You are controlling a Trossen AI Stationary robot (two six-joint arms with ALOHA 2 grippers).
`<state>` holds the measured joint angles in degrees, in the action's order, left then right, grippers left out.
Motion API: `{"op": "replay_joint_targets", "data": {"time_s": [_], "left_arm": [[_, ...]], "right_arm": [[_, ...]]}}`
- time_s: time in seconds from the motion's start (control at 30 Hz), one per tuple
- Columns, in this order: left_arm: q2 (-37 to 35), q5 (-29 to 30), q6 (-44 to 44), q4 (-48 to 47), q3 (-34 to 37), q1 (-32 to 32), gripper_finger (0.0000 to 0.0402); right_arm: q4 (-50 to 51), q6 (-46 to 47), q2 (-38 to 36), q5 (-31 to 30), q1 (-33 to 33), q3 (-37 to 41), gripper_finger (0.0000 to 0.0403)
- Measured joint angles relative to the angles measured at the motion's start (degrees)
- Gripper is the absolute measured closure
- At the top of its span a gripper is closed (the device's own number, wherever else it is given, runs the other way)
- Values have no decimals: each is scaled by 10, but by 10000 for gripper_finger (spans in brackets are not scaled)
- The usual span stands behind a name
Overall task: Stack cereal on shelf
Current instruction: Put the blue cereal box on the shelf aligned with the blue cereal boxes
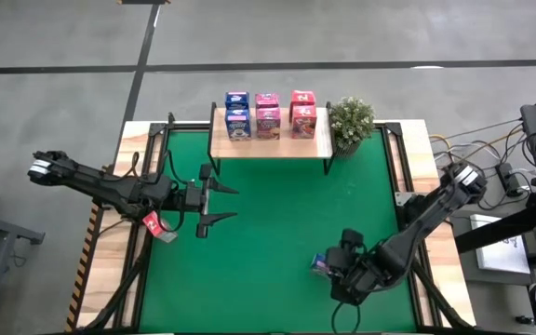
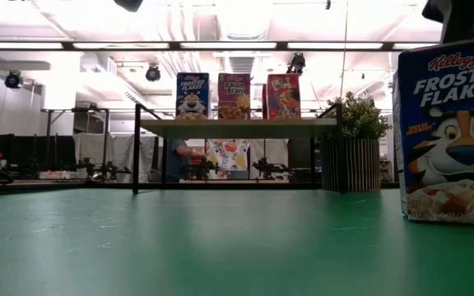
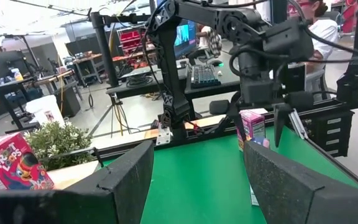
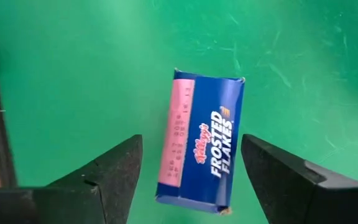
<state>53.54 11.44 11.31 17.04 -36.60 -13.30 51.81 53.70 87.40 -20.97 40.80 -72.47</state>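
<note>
1. Left gripper [image 1: 220, 205], left of centre in the high view, hung over the green mat [image 1: 277, 261] with its jaws spread wide and nothing held. A small red box [image 1: 153, 223] lay just below the left arm at the mat's left edge. Risk, as a judgement: if that arm swung, it could knock this box off the mat.

2. The shelf [image 1: 270, 147], at upper centre of the high view, carried six cereal boxes in three pairs: blue at left, pink in the middle, red at right. A potted plant [image 1: 351, 122] stood just beside its right end. Risk: a box brought in carelessly could topple the standing ones or catch the plant.

3. Right gripper [image 1: 335, 265], lower right of the high view, was poised directly above a blue cereal box [image 4: 199, 140] standing on the mat, jaws wide open on either side of it and not touching. Risk: the box sat skewed between the fingers [image 4: 95, 177], so a closing finger might meet a corner first and twist or tip it.

4. Writing, low view, left to right: "Frosted Flakes" [image 2: 192, 96], "Raisin Bran" [image 2: 234, 95], an unreadable red box [image 2: 283, 96], then "Kellogg's Frosted Flakes" [image 2: 451, 131] large at the right edge. Left wrist view: "Froot Loops" [image 3: 11, 165] at lower left.
</note>
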Motion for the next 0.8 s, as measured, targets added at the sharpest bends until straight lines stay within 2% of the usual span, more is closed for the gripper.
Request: {"op": "replay_joint_targets", "data": {"time_s": [0.23, 0.6, 0.8], "left_arm": [[0, 0, -2, 0, 0, 0, 170], [0, 0, -7, 1, 0, 0, 170], [0, 0, -7, 0, 0, 0, 170]], "right_arm": [[4, 3, 23, 0, 0, 0, 148], [3, -1, 21, -1, -1, 0, 234], [3, -8, 20, 0, -7, -6, 259]]}}
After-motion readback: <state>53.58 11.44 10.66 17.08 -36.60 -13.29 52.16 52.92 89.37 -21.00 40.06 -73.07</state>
